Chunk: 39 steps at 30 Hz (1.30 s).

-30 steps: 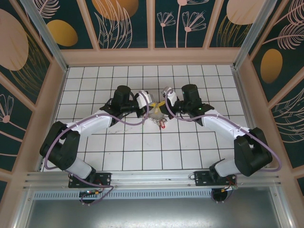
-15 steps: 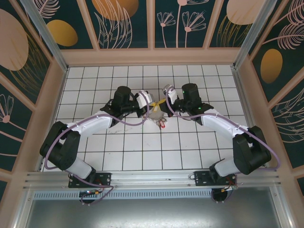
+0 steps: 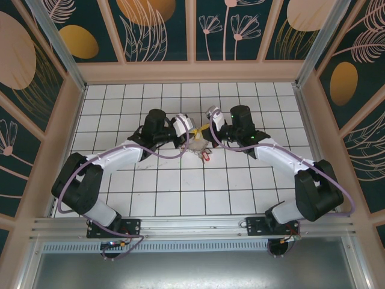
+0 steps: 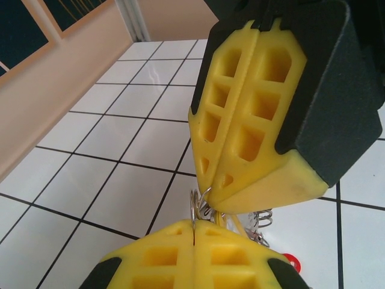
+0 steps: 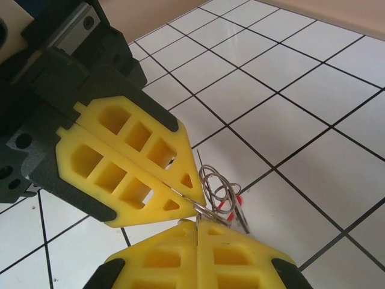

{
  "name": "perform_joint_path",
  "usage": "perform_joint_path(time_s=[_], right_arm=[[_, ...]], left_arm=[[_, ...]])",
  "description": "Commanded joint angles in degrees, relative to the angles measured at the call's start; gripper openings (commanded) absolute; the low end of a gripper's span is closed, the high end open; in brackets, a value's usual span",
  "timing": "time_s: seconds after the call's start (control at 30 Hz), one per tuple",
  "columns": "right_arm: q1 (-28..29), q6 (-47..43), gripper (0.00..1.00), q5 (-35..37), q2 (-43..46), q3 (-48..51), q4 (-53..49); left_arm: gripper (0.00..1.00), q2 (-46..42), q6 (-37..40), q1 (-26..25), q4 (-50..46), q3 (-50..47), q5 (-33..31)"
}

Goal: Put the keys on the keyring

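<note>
Keyring [image 5: 215, 183] loops of thin, springy silvery wire are hanging in a small tangle just above the middle of the surface [image 4: 114, 180], a glossy white tile grid with dark grout. From the left, the left claw [image 4: 194, 227] is pressing its yellow, wedge-shaped fingers [image 4: 162, 259], moulded with square pockets, together on the keyring wire. Tip to tip against it, the right claw [image 5: 197, 226] is likewise pinching flat on the same loops, and its matt black housing [image 4: 337, 102] is blocking the tiles behind it. A red tag [image 4: 290, 262] is dangling beneath. From above, a pale bunch [image 3: 197, 146] is hanging under both tips, too small to make out.
</note>
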<state>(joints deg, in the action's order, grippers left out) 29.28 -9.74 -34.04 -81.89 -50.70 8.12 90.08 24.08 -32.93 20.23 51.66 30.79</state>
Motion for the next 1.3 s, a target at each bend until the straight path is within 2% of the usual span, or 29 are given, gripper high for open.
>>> perform_joint_path(time_s=[0.0,0.37,0.6,0.8,0.97,1.27], right_arm=[[1.12,-1.30,0.00,0.45,3.09,0.66,7.08],[1.75,-4.65,0.00,1.96,2.02,-0.79,6.53],[2.98,-7.82,0.00,2.51,1.82,-1.42,4.10],[3.15,-9.77,0.00,3.45,1.19,-2.25,1.97],[3.07,-8.56,0.00,5.21,1.41,-1.76,3.10],[2.37,-6.36,0.00,8.29,0.40,-2.49,-1.68]], left_arm=[[0.00,1.90,-1.89,-0.60,1.09,1.29,2.96],[0.00,3.63,-1.92,-0.60,-2.55,3.71,3.47],[0.00,4.27,-5.09,-0.63,-3.95,6.07,2.42],[0.00,4.67,-6.70,-0.67,-3.67,6.41,4.40],[0.00,3.99,-5.80,-0.70,-3.99,5.65,4.00],[0.00,0.81,-5.75,-0.68,-0.13,2.96,-0.06]])
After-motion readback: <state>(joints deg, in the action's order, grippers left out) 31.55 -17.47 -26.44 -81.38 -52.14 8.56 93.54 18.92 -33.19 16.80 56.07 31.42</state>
